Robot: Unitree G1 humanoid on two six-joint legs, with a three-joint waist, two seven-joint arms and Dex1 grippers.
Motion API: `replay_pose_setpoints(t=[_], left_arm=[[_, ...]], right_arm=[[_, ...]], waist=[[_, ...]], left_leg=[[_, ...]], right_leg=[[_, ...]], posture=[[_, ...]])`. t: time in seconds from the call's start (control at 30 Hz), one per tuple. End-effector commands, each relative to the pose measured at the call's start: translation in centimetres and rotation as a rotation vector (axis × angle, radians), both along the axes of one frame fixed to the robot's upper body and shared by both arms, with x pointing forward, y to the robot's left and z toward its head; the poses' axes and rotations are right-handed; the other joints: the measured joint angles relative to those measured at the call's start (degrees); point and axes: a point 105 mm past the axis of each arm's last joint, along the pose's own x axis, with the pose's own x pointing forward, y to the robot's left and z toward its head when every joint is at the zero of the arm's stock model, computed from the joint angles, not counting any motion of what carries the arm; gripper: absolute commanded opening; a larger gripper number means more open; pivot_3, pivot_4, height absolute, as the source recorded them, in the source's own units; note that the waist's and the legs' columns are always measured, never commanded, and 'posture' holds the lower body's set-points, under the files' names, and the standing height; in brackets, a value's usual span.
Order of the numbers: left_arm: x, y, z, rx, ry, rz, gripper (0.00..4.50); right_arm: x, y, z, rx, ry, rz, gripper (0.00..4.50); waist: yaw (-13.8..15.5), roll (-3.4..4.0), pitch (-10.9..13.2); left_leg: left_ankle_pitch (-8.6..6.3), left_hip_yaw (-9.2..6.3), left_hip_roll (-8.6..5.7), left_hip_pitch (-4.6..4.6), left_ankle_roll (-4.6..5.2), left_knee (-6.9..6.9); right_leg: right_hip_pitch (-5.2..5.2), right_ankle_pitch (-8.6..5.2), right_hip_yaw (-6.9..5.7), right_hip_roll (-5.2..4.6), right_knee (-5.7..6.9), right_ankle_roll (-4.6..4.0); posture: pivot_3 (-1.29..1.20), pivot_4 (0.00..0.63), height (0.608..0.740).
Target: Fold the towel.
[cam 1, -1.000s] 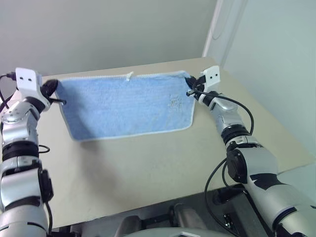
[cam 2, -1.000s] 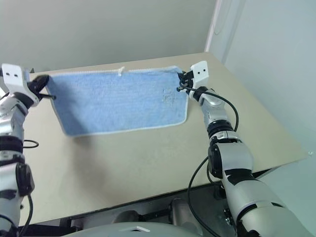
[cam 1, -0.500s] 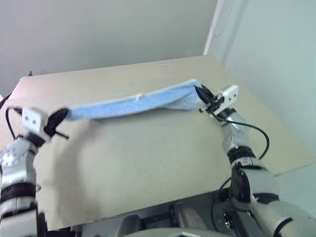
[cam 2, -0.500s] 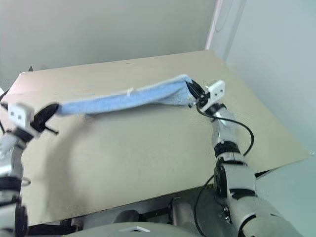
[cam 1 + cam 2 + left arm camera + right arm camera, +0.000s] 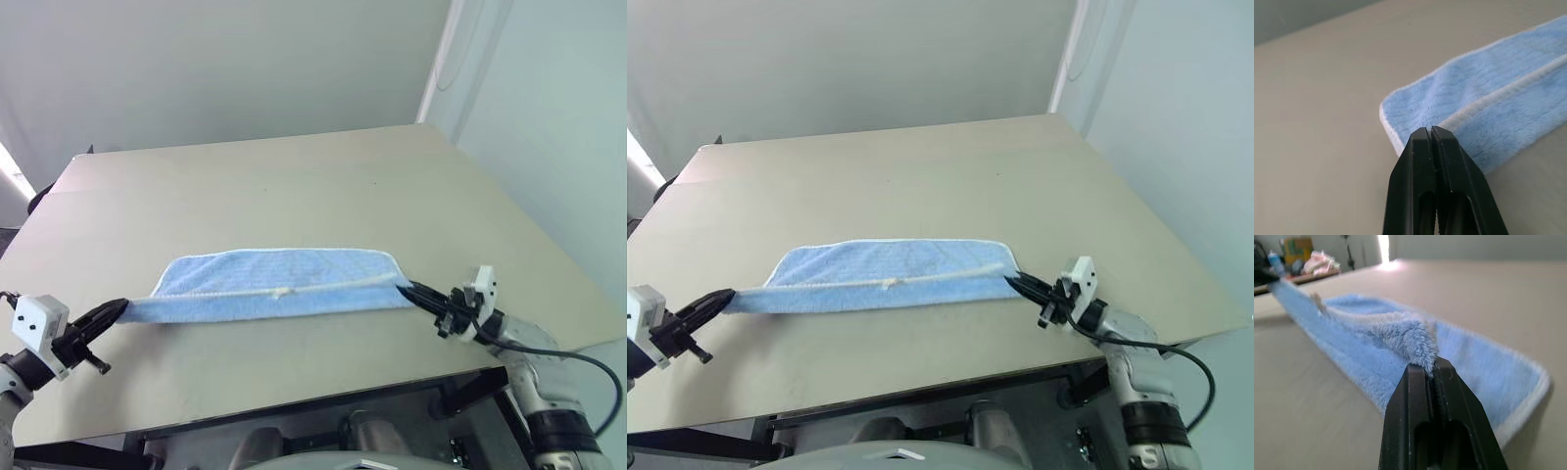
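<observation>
Table (image 5: 294,186) tan; towel (image 5: 284,284) folded; grey wall (image 5: 216,69).

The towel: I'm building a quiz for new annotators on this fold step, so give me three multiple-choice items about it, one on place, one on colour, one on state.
1. Where does the towel lie?
A. On the near half of the table, stretched between the two grippers
B. Bunched at the table's far edge
C. On the floor

2. What colour is the towel's stitched edging?
A. Red
B. White
C. Black

3. How do the grippers stand?
A. Both open above the towel
B. Left open, right shut on the towel
C. Both shut on towel corners

Answers:
1. A: in the head views the towel runs from the left gripper to the right gripper near the front edge.
2. B: a white border shows along the folded-over edge.
3. C: each wrist view shows closed black fingers pinching cloth.
</observation>
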Motion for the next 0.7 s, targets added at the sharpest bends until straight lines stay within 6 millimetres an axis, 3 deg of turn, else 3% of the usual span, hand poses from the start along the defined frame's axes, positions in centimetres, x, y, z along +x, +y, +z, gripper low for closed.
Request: replay_pose_setpoints(t=[0.03, 0.17, 0.27, 0.4, 0.7], left_arm=[[-0.7, 0.2, 1.4, 0.028, 0.008, -0.043, 0.03], [-0.4, 0.5, 1.9, 0.032, -0.002, -0.033, 0.03], [0.4, -0.2, 1.3, 0.027, 0.016, -0.067, 0.03], [2.6, 0.3, 0.9, 0.017, -0.009, -0.029, 0.03], [6.4, 0.3, -1.2, -0.045, -0.045, 0.055, 0.03]], right_arm=[[-0.5, -0.7, 1.5, -0.033, -0.015, 0.036, 0.0], [0.2, -1.6, 1.6, -0.103, 0.043, 0.022, 0.0], [1.9, -1.4, 1.9, -0.09, 0.031, -0.009, 0.0], [4.8, -1.2, 2.2, -0.058, -0.001, -0.103, 0.0], [8.5, -1.2, 1.3, -0.084, -0.06, -0.21, 0.0]], waist=[[-0.3, 0.02, 0.0], [-1.0, 0.04, 0.1], [-1.3, -0.03, 0.1], [-1.2, -0.09, 0.0], [-1.1, -0.19, 0.0]], left_leg=[[0.0, 0.01, 0.05, 0.02, -0.01, 0.0], [0.0, -0.01, 0.19, -0.1, -0.01, -0.02], [0.0, -0.01, 0.18, -0.17, 0.0, -0.03], [0.0, -0.01, 0.06, -0.19, 0.02, -0.03], [0.0, 0.04, -0.19, -0.18, 0.05, -0.05]], right_leg=[[0.0, 0.0, -0.06, 0.02, -0.05, 0.0], [0.01, 0.0, -0.32, 0.03, -0.37, 0.0], [-0.02, 0.01, -0.32, 0.02, -0.38, 0.01], [-0.05, 0.02, -0.3, 0.03, -0.31, 0.01], [-0.13, 0.21, 0.03, -0.14, 0.04, 0.15]], posture=[[0.0, 0.0, 0.74], [0.0, 0.0, 0.74], [0.0, 0.0, 0.74], [0.0, 0.0, 0.74], [0.0, 0.0, 0.74]])
